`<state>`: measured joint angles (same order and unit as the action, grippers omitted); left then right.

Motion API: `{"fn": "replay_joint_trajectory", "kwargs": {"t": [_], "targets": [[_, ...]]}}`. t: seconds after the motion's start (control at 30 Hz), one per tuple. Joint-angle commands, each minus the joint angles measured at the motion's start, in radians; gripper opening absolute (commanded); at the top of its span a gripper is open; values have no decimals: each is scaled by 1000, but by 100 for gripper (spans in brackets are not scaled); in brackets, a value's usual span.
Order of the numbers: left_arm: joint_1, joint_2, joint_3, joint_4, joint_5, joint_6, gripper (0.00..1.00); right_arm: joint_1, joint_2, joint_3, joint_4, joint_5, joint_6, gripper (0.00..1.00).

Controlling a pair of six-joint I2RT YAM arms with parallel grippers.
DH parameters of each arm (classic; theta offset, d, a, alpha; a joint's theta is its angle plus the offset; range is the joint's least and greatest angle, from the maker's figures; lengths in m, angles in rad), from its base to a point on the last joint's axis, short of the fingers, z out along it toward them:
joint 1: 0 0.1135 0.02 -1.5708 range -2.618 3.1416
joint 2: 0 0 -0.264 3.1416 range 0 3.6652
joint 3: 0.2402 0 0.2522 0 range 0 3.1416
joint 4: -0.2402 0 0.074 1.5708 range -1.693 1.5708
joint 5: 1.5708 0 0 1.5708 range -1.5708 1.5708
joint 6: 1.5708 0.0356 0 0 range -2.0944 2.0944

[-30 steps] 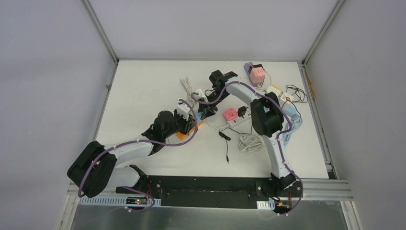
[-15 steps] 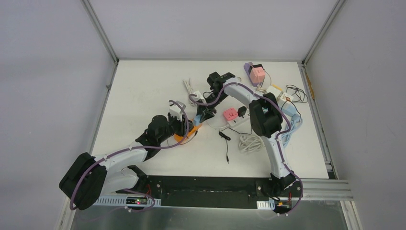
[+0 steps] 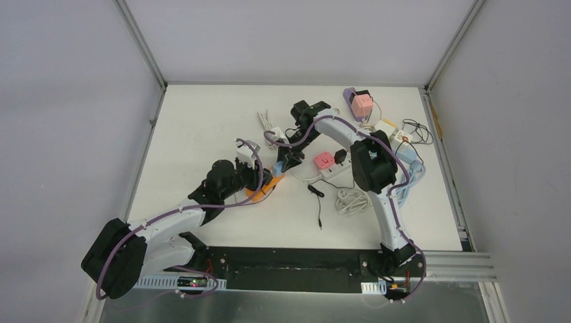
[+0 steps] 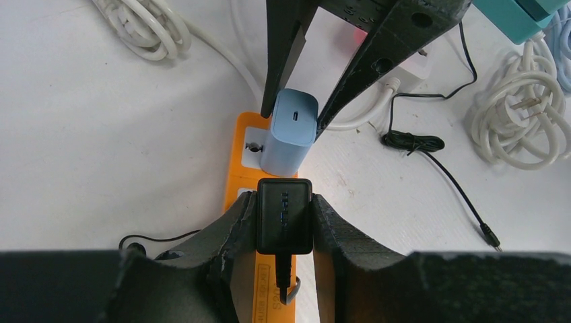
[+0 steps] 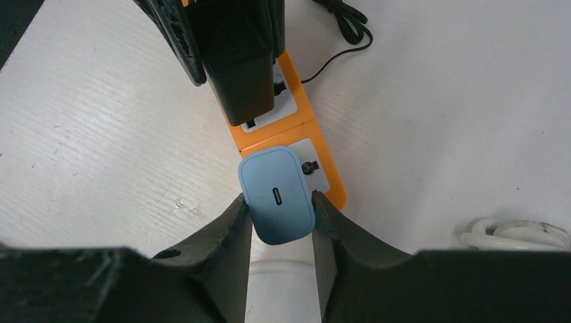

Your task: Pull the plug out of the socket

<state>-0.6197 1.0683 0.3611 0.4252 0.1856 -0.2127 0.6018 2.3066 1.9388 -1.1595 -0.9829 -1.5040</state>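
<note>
where both arms meet just left of centre in the top view: orange power strip [image 3: 256, 191], flat on white table [image 3: 202, 128], long axis running lower left to upper right. left gripper [image 4: 284, 225]: closed to the plug's width, fingers [image 4: 232, 225] pressed on both sides of black plug [image 4: 284, 214]; plug's long axis up-down in the left wrist frame, cord leaving toward the bottom edge; whether its pins sit in the strip cannot be told. right gripper [image 5: 277, 202]: clamped on blue charger [image 5: 275, 194], upright on the strip's end socket, port face toward the wrist camera.
</note>
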Motion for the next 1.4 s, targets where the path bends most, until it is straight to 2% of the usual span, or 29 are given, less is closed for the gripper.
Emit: {"fn": "replay_joint_trajectory", "kwargs": {"t": [0.0,0.17,0.33,0.43,0.6,0.67,0.77,0.83,1.03,1.23,1.37], "targets": [[-3,-63,61,6,100,-76,0,-10,-4,20,41,147,40,10],[-3,-93,83,-120,68,-79,0,-10,-2,28,30,161,38,10],[-3,-125,122,-245,-35,-89,0,-4,-3,29,-43,149,-35,10],[-3,-114,144,-246,-56,-104,0,1,-1,30,-61,128,-43,10],[-3,-57,160,-194,22,-124,0,13,-3,22,-61,118,-27,10],[-3,-21,181,-257,1,-109,0,18,-1,20,-69,111,-25,10],[-5,41,272,-479,-114,-79,0,22,-3,19,-51,113,1,10],[-6,55,318,-548,-142,-71,0,23,-3,19,-31,124,26,10],[-5,-45,235,-294,-42,-93,0,19,-2,26,1,152,66,10],[-5,-141,196,-364,-56,-114,0,-4,0,28,38,164,116,10],[-5,-212,189,-472,-82,-123,0,-26,-2,42,74,184,153,10]]}}
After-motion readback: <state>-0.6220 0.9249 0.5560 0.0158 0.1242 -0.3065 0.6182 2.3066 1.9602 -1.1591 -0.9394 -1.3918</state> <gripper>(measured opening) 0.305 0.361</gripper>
